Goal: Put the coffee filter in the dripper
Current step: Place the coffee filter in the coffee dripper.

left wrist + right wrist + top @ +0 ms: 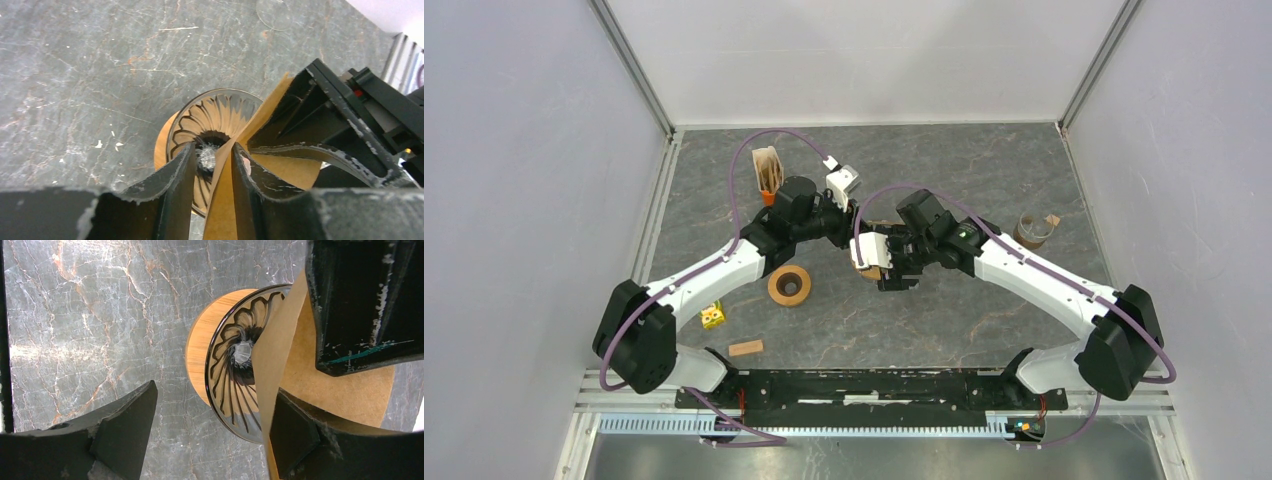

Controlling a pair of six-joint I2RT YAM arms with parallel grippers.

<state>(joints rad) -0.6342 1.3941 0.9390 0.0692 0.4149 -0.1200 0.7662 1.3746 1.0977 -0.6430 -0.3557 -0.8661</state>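
Observation:
The glass dripper (207,117) with dark ribs sits on its round wooden collar (207,352) on the table, under both grippers. The brown paper coffee filter (225,205) stands on edge over the dripper's mouth. My left gripper (215,150) is parted around the filter: the paper leans on one finger (250,185), with a gap to the other. My right gripper (212,400) is wide open, and one finger (295,437) reaches inside the filter's fold (272,365), spreading it. In the top view both grippers (854,215) (879,265) meet at mid-table and hide most of the dripper.
A holder with spare filters (768,170) stands at the back left. A wooden ring (789,285) lies left of the grippers. A small yellow item (713,316) and a wooden block (746,348) lie near the front left. A glass cup (1032,230) stands at the right.

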